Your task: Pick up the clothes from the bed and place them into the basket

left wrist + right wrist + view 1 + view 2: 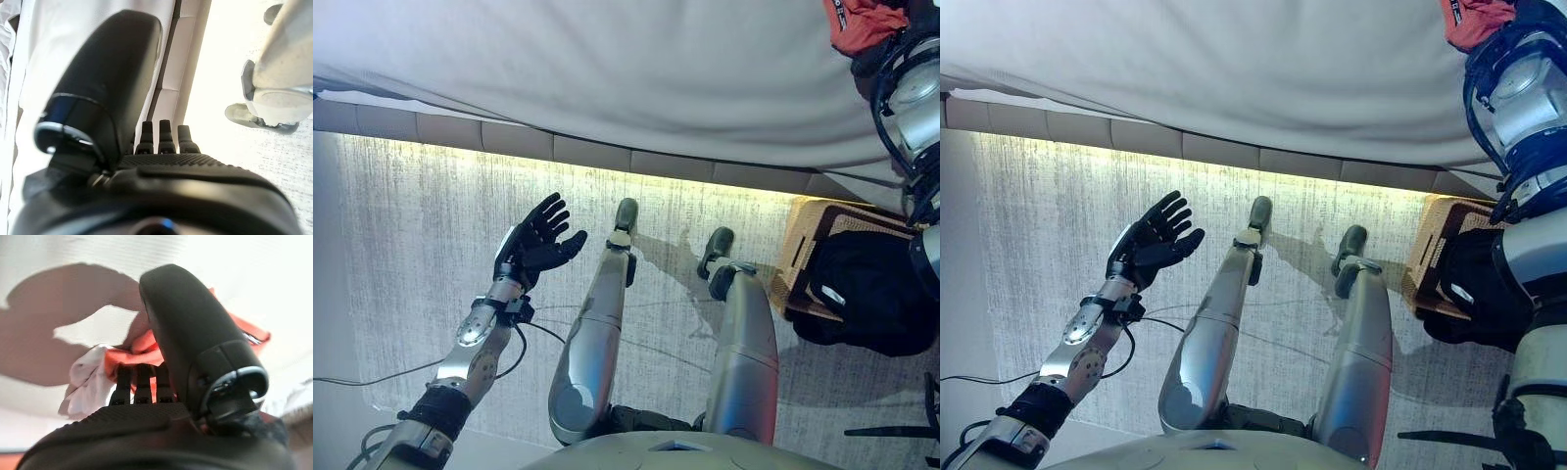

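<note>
An orange-red garment (860, 23) lies on the white bed sheet (607, 69) at the far right. My right arm reaches up to it. In the right wrist view my right hand (146, 428) has straight fingers (141, 382) and its thumb over the orange garment (129, 355), with a white cloth (85, 382) beside it. I cannot tell whether the fingers touch the cloth. A wicker basket (800, 240) stands on the floor at the right with black clothing (871, 294) in it. My left hand (536, 245) is open and empty, held palm inward above the floor.
The bed's padded beige base (607, 157) runs across the view, lit from below. A pale grey carpet (411, 245) covers the floor in front of it. The basket stands close to the bed's right end.
</note>
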{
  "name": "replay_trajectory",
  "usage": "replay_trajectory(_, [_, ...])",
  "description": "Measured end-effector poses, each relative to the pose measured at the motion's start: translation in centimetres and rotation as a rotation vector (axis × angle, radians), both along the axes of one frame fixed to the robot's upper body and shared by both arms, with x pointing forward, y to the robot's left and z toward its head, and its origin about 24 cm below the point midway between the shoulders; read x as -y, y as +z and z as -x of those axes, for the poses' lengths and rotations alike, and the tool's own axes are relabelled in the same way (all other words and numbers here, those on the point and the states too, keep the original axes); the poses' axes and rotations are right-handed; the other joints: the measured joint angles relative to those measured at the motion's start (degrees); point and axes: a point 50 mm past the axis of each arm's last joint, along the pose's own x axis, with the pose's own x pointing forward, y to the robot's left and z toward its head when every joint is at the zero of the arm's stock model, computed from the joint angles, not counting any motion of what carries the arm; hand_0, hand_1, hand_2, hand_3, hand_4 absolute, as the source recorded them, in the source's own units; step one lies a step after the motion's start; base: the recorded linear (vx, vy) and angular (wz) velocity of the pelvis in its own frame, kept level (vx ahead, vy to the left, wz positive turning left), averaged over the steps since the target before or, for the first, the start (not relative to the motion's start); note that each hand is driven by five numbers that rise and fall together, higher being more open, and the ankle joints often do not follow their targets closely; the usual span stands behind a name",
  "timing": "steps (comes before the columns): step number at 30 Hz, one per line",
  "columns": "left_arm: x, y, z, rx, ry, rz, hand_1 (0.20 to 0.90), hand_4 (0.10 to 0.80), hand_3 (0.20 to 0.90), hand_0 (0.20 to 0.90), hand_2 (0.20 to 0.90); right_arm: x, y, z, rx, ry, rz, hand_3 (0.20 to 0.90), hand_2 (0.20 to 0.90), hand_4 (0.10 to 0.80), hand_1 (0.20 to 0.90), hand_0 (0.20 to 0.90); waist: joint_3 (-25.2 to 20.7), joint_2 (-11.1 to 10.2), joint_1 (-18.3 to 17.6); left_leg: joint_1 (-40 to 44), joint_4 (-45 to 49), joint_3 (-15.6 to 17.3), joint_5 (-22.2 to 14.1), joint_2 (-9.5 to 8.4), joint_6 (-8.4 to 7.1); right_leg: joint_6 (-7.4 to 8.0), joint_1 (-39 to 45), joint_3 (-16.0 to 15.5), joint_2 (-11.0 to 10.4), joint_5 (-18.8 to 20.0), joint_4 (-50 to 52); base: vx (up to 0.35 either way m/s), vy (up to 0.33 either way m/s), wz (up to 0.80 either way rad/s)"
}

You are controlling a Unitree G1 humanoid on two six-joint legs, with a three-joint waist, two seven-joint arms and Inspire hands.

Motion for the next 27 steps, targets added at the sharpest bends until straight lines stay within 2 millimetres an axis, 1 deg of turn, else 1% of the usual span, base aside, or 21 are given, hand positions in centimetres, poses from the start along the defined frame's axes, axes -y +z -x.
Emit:
replay_trajectory(3, [0.0, -0.1, 0.1, -0.002, -0.011, 0.002, 0.900, 0.800, 0.900, 0.900, 0.900, -0.5, 0.7, 0.1, 0.069, 0.056, -0.053, 0.200, 0.300, 0.100, 0.300, 0.300, 0.05, 0.09, 0.32, 0.43, -0.10, 0.01, 0.02, 0.00, 0.03, -0.02, 0.12, 0.09, 0.07, -0.01, 0.26, -0.003, 0.026, -0.02])
replay_trajectory(8, [0.1, -0.4, 0.4, -0.006, -0.037, 0.005, 0.900, 0.800, 0.900, 0.900, 0.900, -0.8, 1.1, 0.1, 0.106, 0.091, -0.047, 0.200, 0.300, 0.100, 0.300, 0.300, 0.09, 0.35, 1.00, 1.99, -0.15, 0.04, 0.27, -0.08, 0.40, -0.40, 1.51, 0.15, -0.08, -0.24, 0.44, -0.027, 0.075, 0.00])
replay_trajectory(13, [0.1, -0.5, 0.6, -0.009, -0.056, 0.007, 0.900, 0.800, 0.900, 0.900, 0.900, -0.1, 0.7, 0.1, 0.090, 0.065, -0.058, 0.200, 0.300, 0.100, 0.300, 0.300, 0.09, 0.40, 1.15, 4.86, -0.24, 0.43, 0.28, -0.33, 0.42, -0.42, 4.48, 0.14, -0.58, -0.26, -0.07, -0.030, 0.096, 0.00])
replay_trajectory(16, [0.1, -0.6, 0.6, -0.011, -0.057, 0.007, 0.900, 0.800, 0.900, 0.900, 0.900, 0.7, 0.0, 0.3, 0.065, 0.033, -0.072, 0.200, 0.300, 0.100, 0.300, 0.300, 0.07, 0.45, 1.08, 8.28, -0.92, 0.72, -0.31, -0.39, 0.85, -0.39, 8.10, 0.09, -0.57, -0.26, -1.19, -0.002, 0.079, -0.06])
replay_trajectory(19, [0.0, -0.9, 0.7, -0.023, -0.054, 0.005, 0.900, 0.800, 0.900, 0.900, 0.900, 1.4, -0.5, 0.3, 0.036, 0.021, -0.091, 0.200, 0.300, 0.100, 0.300, 0.300, 0.06, 0.48, 0.84, 12.56, -2.73, 1.34, -0.36, -0.33, 0.79, -0.37, 12.30, 0.47, -0.69, -0.24, -3.31, 0.008, 0.088, -0.09])
replay_trajectory(22, [-0.2, -1.5, 0.6, -0.047, -0.046, 0.004, 0.900, 0.800, 0.900, 0.900, 0.900, 1.6, -0.9, 0.4, 0.019, 0.032, -0.112, 0.200, 0.300, 0.100, 0.300, 0.300, 0.04, 0.47, 0.36, 18.70, -5.96, 2.27, -0.23, -0.01, 0.95, -0.42, 18.04, 0.73, -0.71, -0.10, -7.25, 0.063, 0.097, -0.18])
replay_trajectory(24, [-0.3, -2.4, 0.9, -0.082, -0.026, 0.010, 0.900, 0.800, 0.900, 0.900, 0.900, 2.0, -1.5, 0.4, -0.005, 0.041, -0.119, 0.200, 0.300, 0.100, 0.300, 0.300, 0.02, 0.51, 0.07, 23.55, -8.63, 2.77, -0.35, 0.15, 1.13, -0.42, 22.71, 0.35, -0.67, -0.09, -9.52, 0.031, 0.087, -0.16])
replay_trajectory(26, [-0.2, -2.6, 0.9, -0.086, -0.025, 0.015, 0.900, 0.800, 0.900, 0.900, 0.900, 2.6, -1.2, 0.9, 0.016, 0.038, -0.136, 0.200, 0.300, 0.100, 0.300, 0.300, -0.02, 0.50, -0.46, 27.14, -10.69, 3.24, -0.02, 0.25, 1.71, -0.42, 26.31, 0.02, -0.74, 0.38, -12.16, 0.072, 0.068, -0.13])
replay_trajectory(27, [0.0, -2.3, 0.5, -0.074, -0.028, 0.017, 0.900, 0.800, 0.900, 0.900, 0.900, 3.1, -0.8, 1.2, 0.037, 0.037, -0.155, 0.200, 0.300, 0.100, 0.300, 0.300, -0.06, 0.47, -0.70, 28.48, -11.66, 3.71, 0.01, 0.97, 1.75, -0.46, 27.69, 0.13, -0.66, 0.41, -13.34, 0.140, 0.054, -0.17])
